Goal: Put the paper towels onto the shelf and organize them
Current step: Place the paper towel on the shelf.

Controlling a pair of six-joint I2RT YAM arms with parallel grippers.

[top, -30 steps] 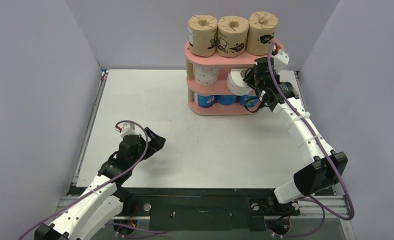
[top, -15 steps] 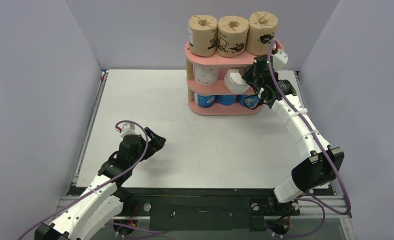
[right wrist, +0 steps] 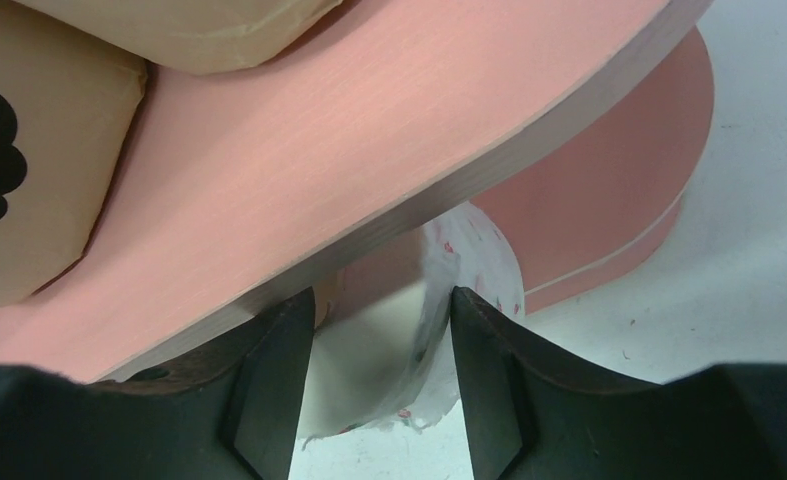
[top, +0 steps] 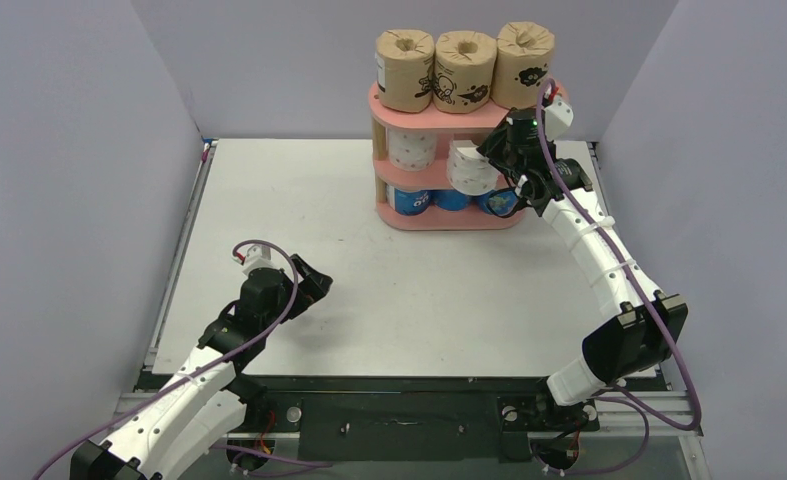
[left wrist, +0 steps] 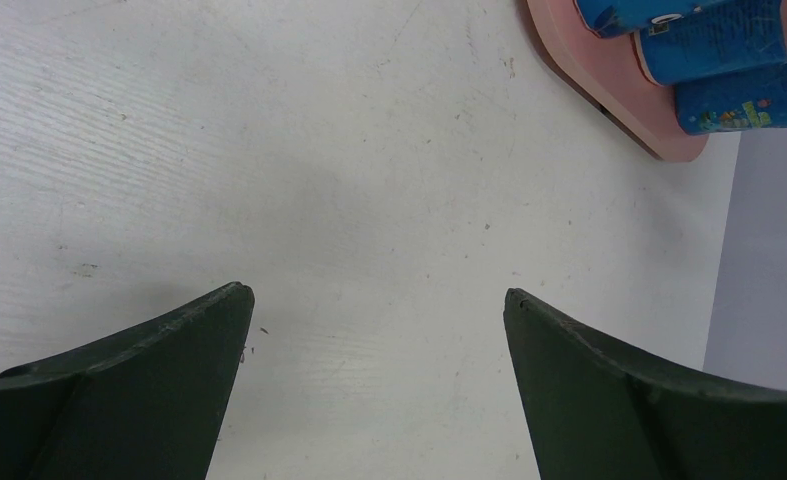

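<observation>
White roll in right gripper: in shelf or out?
Partly in. The right gripper is opening around the roll, which is tilted at the middle opening of the shelf, under the top board. Resting on the tier: cannot tell.

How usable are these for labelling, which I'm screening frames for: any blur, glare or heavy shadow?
Top external: even, soft light, sharp, only a faint shadow on the table under the left arm. Left wrist: table grain crisp, left fingers dark and featureless. Right wrist: the white roll between the right fingers looks soft, the shelf board crowds the frame; no glare.
</observation>
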